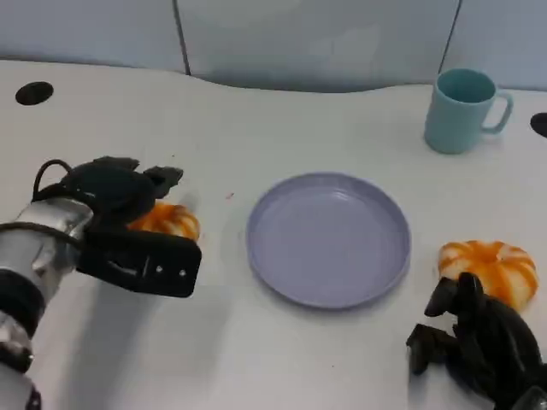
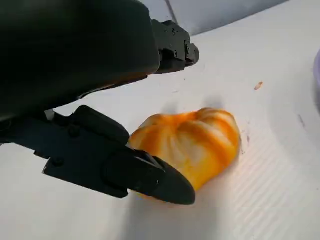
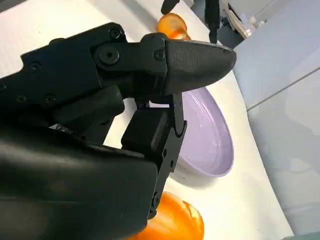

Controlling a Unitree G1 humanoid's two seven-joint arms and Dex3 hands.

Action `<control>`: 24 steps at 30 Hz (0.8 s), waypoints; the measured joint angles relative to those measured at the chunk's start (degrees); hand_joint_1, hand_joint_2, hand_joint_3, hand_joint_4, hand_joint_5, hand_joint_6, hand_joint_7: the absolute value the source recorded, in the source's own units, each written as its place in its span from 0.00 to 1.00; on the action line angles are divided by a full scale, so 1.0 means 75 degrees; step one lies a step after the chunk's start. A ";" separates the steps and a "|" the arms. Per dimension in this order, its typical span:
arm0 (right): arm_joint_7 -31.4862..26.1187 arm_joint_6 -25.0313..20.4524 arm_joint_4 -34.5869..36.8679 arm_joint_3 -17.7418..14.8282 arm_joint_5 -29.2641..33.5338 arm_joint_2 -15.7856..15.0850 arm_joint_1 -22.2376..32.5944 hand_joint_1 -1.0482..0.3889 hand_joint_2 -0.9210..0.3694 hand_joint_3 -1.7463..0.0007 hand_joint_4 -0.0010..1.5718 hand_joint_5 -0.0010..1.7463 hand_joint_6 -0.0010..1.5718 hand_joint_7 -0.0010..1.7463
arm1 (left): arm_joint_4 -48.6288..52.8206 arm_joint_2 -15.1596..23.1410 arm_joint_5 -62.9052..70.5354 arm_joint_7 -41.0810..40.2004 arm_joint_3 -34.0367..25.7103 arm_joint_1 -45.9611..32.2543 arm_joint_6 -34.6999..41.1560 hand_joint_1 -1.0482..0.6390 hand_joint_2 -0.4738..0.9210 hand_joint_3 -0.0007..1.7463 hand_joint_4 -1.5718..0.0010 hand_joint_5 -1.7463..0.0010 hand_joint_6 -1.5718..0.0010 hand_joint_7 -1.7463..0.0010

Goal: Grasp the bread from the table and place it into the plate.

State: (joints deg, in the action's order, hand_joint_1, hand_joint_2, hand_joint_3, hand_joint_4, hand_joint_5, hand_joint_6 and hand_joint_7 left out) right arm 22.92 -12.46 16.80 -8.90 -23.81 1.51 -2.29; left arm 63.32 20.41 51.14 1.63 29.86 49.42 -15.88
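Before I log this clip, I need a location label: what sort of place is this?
Probably a lab or office test bench, not a home kitchen. The white table has round cable holes and grey partition panels behind it, and the bread, plate and mug look like staged props.

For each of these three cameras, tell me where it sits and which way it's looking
Head view: high on the robot, looking down at the table, plate, cup; left hand and right hand show.
Left wrist view: behind the left hand, facing the left bread.
Right wrist view: behind the right hand, looking across the plate, right bread beside it.
Shared: the head and right wrist views both show the plate and both breads.
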 measured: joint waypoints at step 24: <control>-0.0058 -0.0545 -0.1121 0.0074 -0.0071 -0.0149 0.0893 0.40 0.00 0.72 0.79 0.78 0.74 0.68 | 0.1793 -0.0959 -0.0326 0.0047 0.0637 0.0483 0.1002 0.23 0.90 0.01 0.93 0.97 0.93 0.98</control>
State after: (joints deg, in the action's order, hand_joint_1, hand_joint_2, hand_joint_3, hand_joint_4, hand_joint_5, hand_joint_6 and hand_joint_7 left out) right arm 22.49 -16.54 8.39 -8.34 -24.35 0.39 4.41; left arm 76.77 13.21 48.69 1.99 34.64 53.04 -8.37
